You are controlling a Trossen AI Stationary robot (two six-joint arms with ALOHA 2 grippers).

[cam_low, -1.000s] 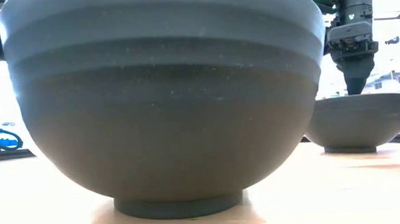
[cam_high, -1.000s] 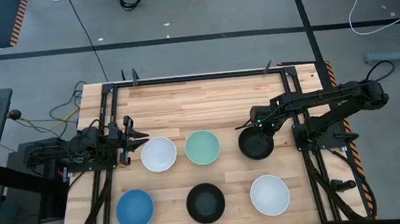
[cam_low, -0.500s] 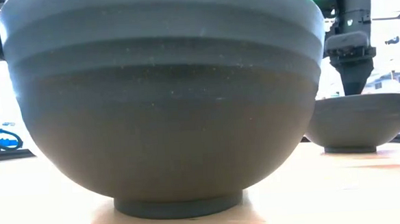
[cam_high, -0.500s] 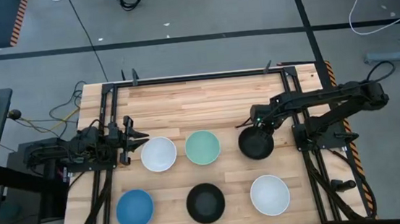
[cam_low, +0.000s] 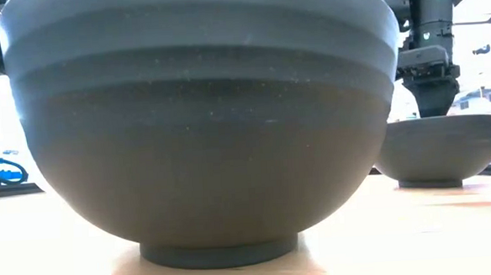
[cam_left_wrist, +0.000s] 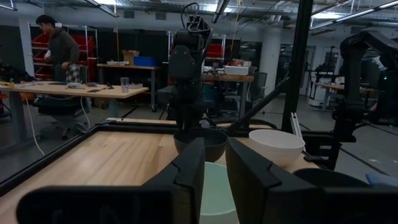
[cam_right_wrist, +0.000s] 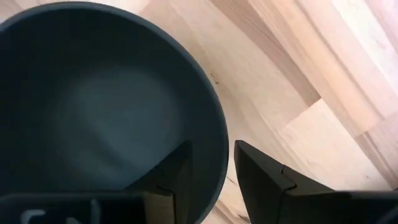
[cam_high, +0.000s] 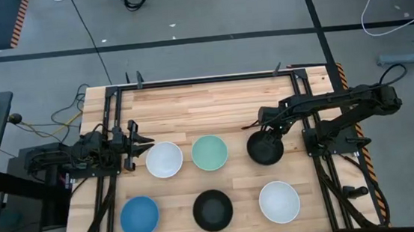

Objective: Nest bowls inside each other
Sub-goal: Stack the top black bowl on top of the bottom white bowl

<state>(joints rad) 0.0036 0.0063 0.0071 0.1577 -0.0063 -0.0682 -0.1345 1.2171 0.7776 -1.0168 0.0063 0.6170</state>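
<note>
Right hand (cam_right_wrist: 211, 165) astride black bowl (cam_right_wrist: 93, 106) rim (open)

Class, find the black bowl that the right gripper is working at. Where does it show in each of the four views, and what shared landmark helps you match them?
High view: black bowl, right of the mint green bowl.
Low view: far right, behind the big near black bowl.
Left wrist view: centre, under the far arm.
Right wrist view: fills the left.
Landmark: right gripper, open, straddling its rim.
</note>
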